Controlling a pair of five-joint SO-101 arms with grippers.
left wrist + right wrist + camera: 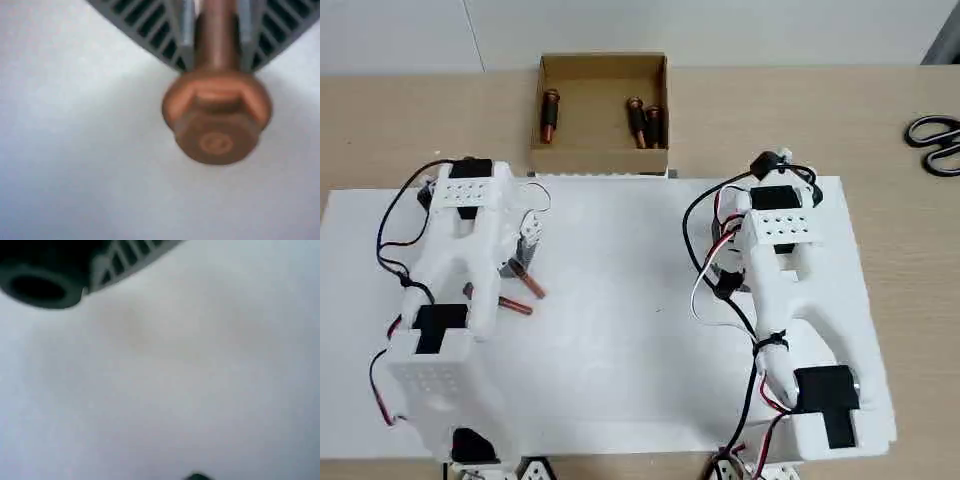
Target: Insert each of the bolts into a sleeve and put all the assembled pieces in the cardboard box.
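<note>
Since three assembled pieces (550, 115) already lie in the cardboard box (603, 60) at the far edge of the table, one at its left side and two at its right, the job looks well past halfway. On the left, the left gripper (216, 60) is pinching a copper bolt (216, 120) by its shank, head outward, just above the white board (620, 350). A second bolt (515, 305) lies loose on the board just nearer. The right gripper (80, 280) seems to be clamped on a black sleeve (37, 287), open end showing. By my reckoning, two bolts remain to be sleeved and boxed.
</note>
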